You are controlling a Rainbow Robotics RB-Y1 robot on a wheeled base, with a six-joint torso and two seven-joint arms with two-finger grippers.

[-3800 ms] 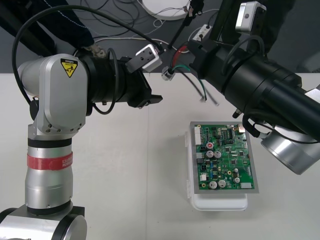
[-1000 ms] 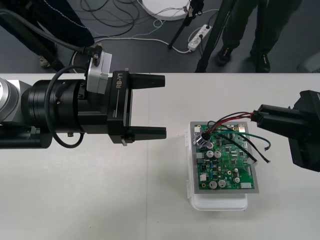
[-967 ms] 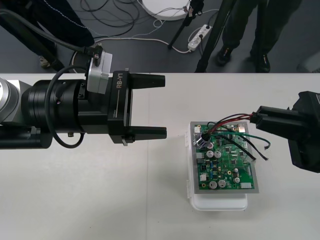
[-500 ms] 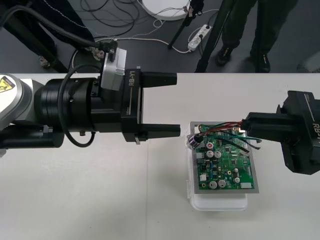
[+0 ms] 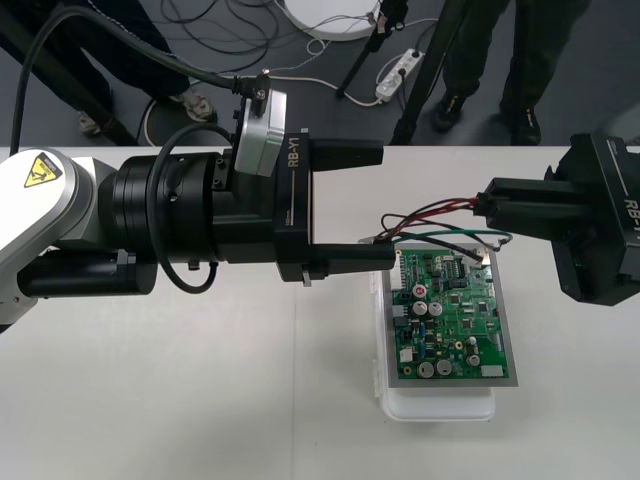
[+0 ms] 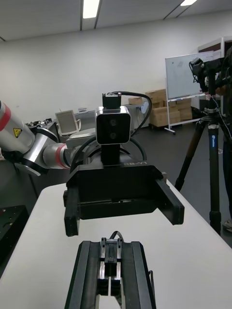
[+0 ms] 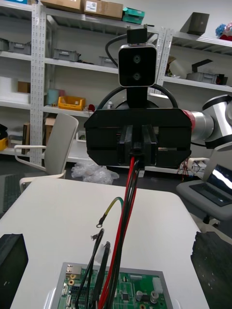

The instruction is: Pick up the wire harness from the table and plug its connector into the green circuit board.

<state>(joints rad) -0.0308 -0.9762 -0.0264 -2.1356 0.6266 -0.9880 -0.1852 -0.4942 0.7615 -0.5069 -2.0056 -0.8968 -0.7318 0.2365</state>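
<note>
- Over the far end of the green circuit board [image 5: 450,320] on its white base [image 5: 440,405], holds the wire harness [image 7: 126,205] up off the table [image 5: 250,400] in the right gripper [image 5: 482,205].
- Comes in level from the right with that arm, wrist straight, fingers aimed across at the left arm.
- Pinches those fingers [image 6: 89,275] together on the black connector at one end of the red and black wires, as seen head-on from the left wrist view.
- Lets the wires sag from that grip in a loose arc toward the board's far left corner, the green one running just above the board's far edge and ending in a small ring terminal [image 7: 99,223].
- Cannot tell whether the hanging ends touch the board, nor where the socket sits.
- Reaches in level from the left with the left gripper [image 5: 386,206], forearm stretched out over the table, camera on top.
- Keeps its fingers [image 5: 345,257] spread wide apart with nothing between them, one toward the table's far edge, the other nearer.
- Puts the nearer fingertip just beside the harness's loose end, at the board's far left corner.
- Faces the right gripper squarely at about the same height, tips near each other but apart.
</note>
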